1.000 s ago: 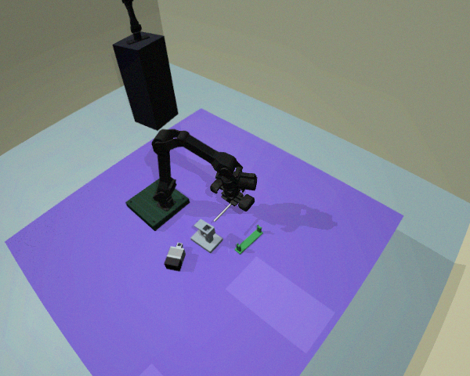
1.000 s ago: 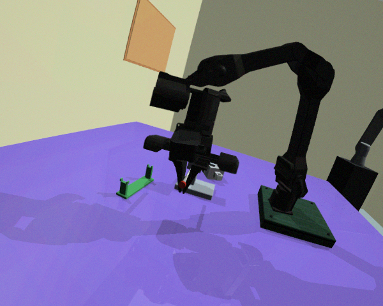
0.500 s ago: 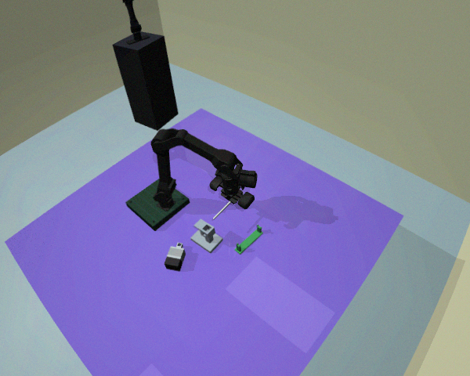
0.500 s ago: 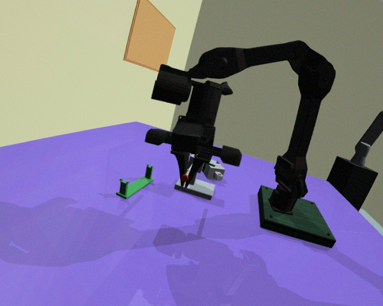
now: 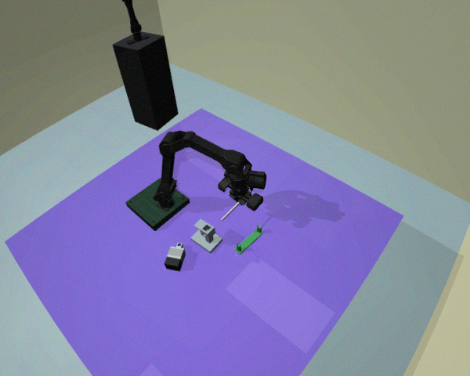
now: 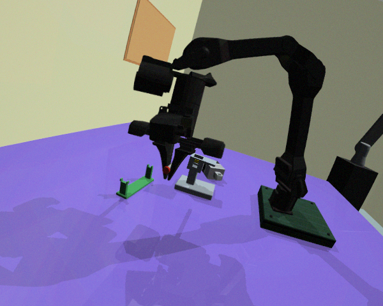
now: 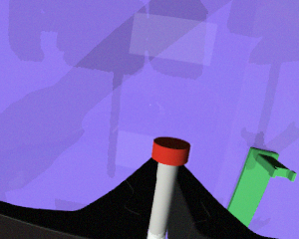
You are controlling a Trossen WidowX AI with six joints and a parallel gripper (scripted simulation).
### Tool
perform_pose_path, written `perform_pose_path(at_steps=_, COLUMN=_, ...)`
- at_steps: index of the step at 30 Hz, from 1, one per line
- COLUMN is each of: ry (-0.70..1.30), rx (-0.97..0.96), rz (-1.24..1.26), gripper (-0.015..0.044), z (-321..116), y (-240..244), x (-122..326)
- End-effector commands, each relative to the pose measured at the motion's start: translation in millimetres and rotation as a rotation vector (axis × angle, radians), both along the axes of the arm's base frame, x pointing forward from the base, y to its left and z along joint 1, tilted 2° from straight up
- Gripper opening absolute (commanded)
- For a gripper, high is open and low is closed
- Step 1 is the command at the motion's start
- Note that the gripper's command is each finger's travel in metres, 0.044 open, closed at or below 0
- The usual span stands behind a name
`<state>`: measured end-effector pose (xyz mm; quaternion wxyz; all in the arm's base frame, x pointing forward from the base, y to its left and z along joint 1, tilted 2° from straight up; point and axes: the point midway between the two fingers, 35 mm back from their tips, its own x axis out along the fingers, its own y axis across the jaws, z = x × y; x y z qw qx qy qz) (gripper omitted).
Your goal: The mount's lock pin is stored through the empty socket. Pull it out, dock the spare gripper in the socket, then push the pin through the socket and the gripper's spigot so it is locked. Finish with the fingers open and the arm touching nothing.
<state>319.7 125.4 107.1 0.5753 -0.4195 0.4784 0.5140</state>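
Top view: holding the slim white, red-capped lock pin (image 5: 229, 211) (image 6: 166, 169) (image 7: 162, 199) in the black two-fingered gripper (image 5: 240, 201) (image 6: 168, 176) (image 7: 164, 162), clear of the pale grey socket mount (image 5: 200, 240) (image 6: 194, 188). Still to dock: grey-and-black block-shaped spare gripper (image 5: 175, 256) (image 6: 214, 171); then to lock and release.

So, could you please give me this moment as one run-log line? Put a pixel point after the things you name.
gripper (image 5: 240, 202) (image 6: 168, 178): shut on red-headed lock pin (image 5: 229, 211) (image 6: 166, 169) (image 7: 164, 196) | pin: clear of mount socket (image 5: 206, 228) (image 6: 196, 161) | spare gripper (image 5: 175, 257) (image 6: 214, 171): undocked
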Motion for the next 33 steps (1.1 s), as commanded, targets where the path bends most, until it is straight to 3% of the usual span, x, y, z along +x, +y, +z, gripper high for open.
perform_pose_path(at_steps=1, ry=0.004, rx=-0.003, rz=-0.011, gripper=0.0, z=0.8, y=1.4, x=11.5)
perform_pose_path(at_steps=33, ry=0.0, rx=0.001, rz=-0.084, gripper=0.0, z=5.7, y=9.1, x=103.1)
